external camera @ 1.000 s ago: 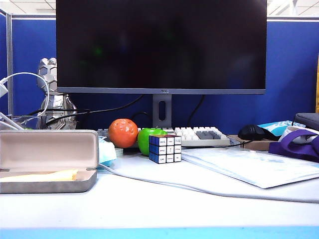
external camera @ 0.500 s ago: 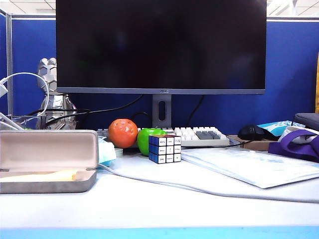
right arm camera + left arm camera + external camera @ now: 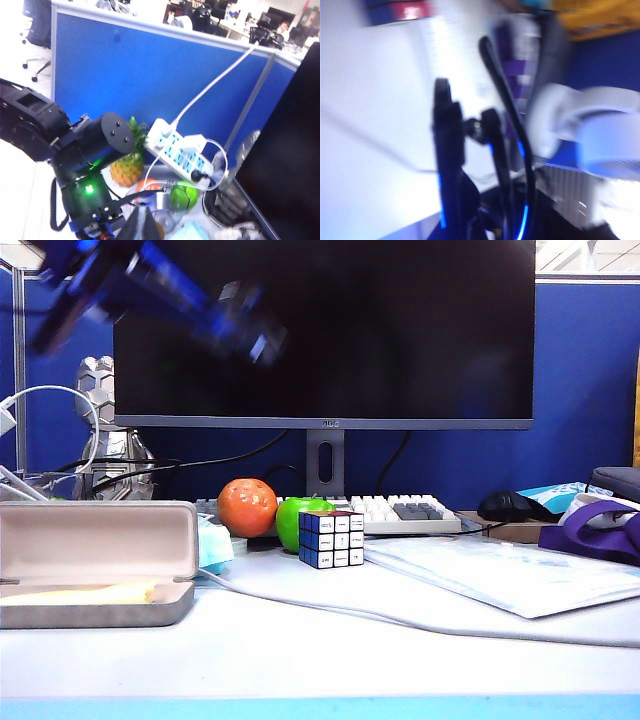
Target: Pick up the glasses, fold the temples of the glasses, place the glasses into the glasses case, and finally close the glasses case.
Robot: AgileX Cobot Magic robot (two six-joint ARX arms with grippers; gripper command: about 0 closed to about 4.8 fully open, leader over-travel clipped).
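While the desk itself sits untouched, a blurred blue-and-black robot arm (image 3: 150, 290) has swung into the upper left of the exterior view, where a moment ago you saw only the partition and the dark monitor; I read that as the pick-up being done and the carry under way, with folding and placing not yet done. Below it, at the left of the desk, the grey felt-covered clamshell glasses case (image 3: 95, 560) stands open, its pale lid upright and a yellow cloth (image 3: 90, 592) lying in the tray, ready to receive. Your left gripper (image 3: 467, 125) shows its black fingers drawn nearly together in the smeared left wrist view, and a slim, curved black temple (image 3: 507, 110) of the thin black-framed glasses rises beside them, so it appears clamped on the glasses up in the air, well above the case. Blur hides the lenses, and you cannot tell whether either temple is folded. Your right gripper (image 3: 141, 225), closed and empty, is raised off the desk and faces the blue partition.
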